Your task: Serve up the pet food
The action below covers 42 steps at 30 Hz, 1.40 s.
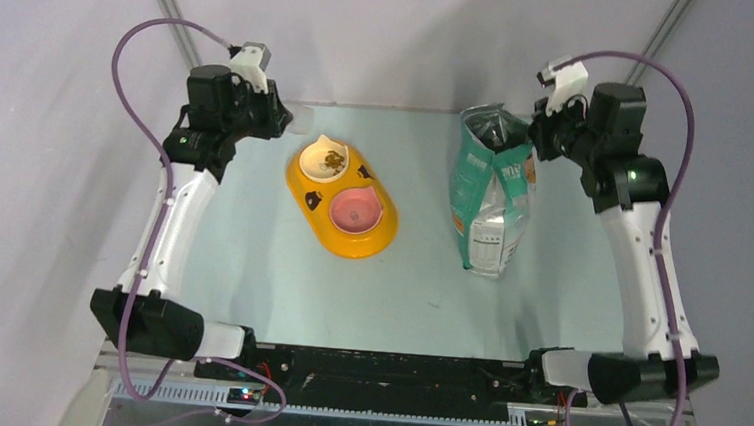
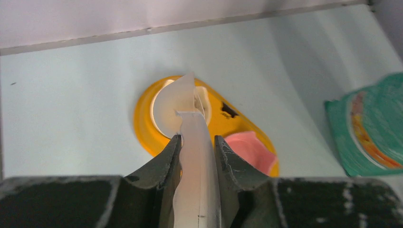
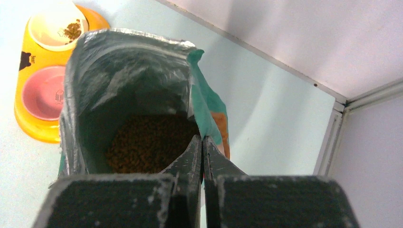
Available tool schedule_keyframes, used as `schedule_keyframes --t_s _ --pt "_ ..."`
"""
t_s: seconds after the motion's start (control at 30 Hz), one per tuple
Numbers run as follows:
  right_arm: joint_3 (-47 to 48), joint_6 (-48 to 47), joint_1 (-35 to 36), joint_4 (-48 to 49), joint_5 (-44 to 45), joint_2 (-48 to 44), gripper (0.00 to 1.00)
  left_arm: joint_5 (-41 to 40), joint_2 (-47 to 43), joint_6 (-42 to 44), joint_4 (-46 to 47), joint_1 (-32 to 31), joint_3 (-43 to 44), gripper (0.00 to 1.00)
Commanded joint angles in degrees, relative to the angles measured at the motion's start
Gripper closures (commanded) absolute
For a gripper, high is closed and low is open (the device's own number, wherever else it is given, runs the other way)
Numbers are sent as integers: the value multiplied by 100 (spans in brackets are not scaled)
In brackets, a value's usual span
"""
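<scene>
Pet food (image 3: 147,142) inside upright pouch (image 3: 123,71), mouth up.

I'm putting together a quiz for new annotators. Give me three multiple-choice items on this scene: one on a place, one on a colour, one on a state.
1. Where in the yellow double-bowl feeder do brown kibble pellets lie?
A. white bowl
B. pink bowl
C. both bowls

2. What colour is the feeder bowl nearer the arms' bases?
A. blue
B. pink
C. green

3. How is the green-and-white pet food pouch?
A. sealed, lying flat
B. standing, open at the top
C. tipped over the feeder

Key: 1 A, pellets show only in the white bowl; 2 B, the pink bowl sits nearer the bases; 3 B, the right gripper pinches its open rim, with kibble visible inside.
</scene>
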Motion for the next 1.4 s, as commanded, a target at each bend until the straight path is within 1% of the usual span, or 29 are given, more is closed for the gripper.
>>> schedule_keyframes --t_s 0.0,0.03,0.13,0.23,0.43,0.53,0.67,0.7,0.8,1.03,1.1,1.13,1.17,1.2,1.23,1.27,1.37 --pt "1173 -146 -255 1122 -462 792 100 1309 -416 283 -395 -38 176 100" --pt "1316 -117 -259 1114 -522 893 100 1651 -463 300 -503 -46 172 100" --pt "1859 15 -145 1030 -717 1242 100 2017 -678 278 -677 -94 97 100" --pt "1882 -48 241 898 -777 1201 100 2422 -815 206 -857 -113 42 100" --pt "1060 -357 1227 726 -706 502 100 3083 -1008 311 -1071 -145 -1 100" --pt "595 -385 1564 659 -635 179 100 3858 -1158 219 -843 -223 -58 100" --pt "-19 -408 1702 573 -629 -58 100 4405 -1418 -371 -212 -504 -255 100" --pt "-188 -408 1713 571 -644 -104 100 4502 -1459 -612 -124 -615 -301 100" --pt "-357 -324 1736 597 -689 -129 100 4645 -1452 -831 -22 -880 -286 100" --pt "-237 -257 1975 629 -704 7 100 3885 -1090 -949 -133 -1472 260 100" --pt "-212 -263 2088 612 -666 38 100 3665 -944 -817 -301 -1633 477 100" --pt "-188 -251 2112 607 -651 58 100 3537 -831 -611 -392 -1696 653 100" --pt "-173 -240 2137 606 -643 64 100 3208 -780 -473 -605 -1864 770 100" --pt "-145 -207 2146 606 -632 87 100 2823 -669 -160 -720 -1952 894 100" --pt "-130 -187 2155 610 -616 96 100 2633 -611 21 -942 -2170 953 100" --pt "-103 -137 2155 631 -577 116 100 2191 -497 361 -1029 -2285 1067 100" --pt "-82 -62 2150 640 -516 138 100 1327 -320 714 -1151 -2752 1149 100"
